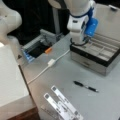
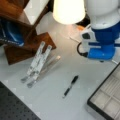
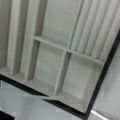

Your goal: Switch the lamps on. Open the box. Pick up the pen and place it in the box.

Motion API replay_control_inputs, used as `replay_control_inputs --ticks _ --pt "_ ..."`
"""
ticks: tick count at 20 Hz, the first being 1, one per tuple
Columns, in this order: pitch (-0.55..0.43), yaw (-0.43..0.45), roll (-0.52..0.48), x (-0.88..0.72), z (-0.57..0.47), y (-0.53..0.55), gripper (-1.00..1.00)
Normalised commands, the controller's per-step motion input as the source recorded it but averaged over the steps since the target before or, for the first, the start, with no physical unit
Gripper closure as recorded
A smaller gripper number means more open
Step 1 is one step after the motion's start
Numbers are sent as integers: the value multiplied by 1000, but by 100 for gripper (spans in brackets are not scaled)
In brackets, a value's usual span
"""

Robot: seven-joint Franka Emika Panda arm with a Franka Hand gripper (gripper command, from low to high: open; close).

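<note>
Box [image 1: 100, 53] lies open, gripper [image 1: 79, 42] over its near corner, jaw state unclear; pen [image 1: 85, 86] rests untouched on the table [image 1: 62, 72]. A careless descent could clip the rim.

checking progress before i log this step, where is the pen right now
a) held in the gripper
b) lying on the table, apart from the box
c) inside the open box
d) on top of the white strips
b: in both front views the pen lies flat on the grey table, clear of the open box, whose compartments show nothing inside in the wrist view; the gripper itself is partly visible, by the box.
</note>
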Motion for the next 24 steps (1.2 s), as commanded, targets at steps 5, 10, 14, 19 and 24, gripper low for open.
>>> replay_control_inputs --ticks 5,10,14,19,24 --pt "96 149 -411 292 -147 -365 -100" --pt "92 101 -313 244 -107 -299 -100" --pt "-16 98 -266 267 -43 -165 -100" --pt "-58 209 -264 237 -91 -75 -100" --pt "-36 403 -252 175 -201 -66 -100"
